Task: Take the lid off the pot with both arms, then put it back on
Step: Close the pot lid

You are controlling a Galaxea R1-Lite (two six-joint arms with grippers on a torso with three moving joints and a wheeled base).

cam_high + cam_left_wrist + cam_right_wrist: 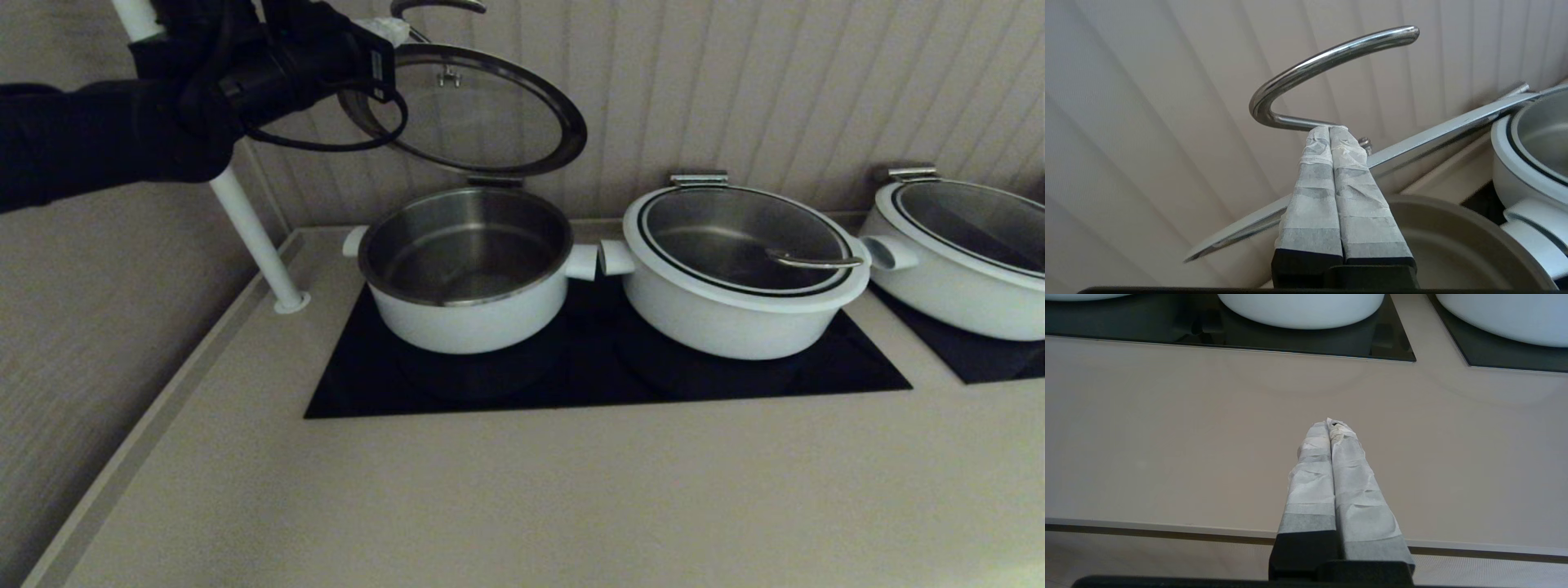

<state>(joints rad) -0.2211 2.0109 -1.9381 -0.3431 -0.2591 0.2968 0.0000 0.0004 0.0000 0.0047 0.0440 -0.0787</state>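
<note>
The lid (490,114) is clear glass with a dark ring. It is raised and tilted up against the back wall, above the open white pot (465,318), whose steel inside is empty. My left gripper (392,33) is high at the back left, shut in front of the base of the lid's steel loop handle (1331,51). The left wrist view shows the fingertips (1329,128) closed together in front of that bar, the lid's rim (1433,134) edge-on, and the pot (1453,228) below. My right gripper (1329,424) is shut and empty, low over the beige counter before the cooktop, out of the head view.
A wider white pot (735,310) with its lid on stands to the right of the open pot. A third pot (963,269) stands at the far right. A white pole (253,237) rises at the left of the black cooktop (604,384). The panelled wall is close behind.
</note>
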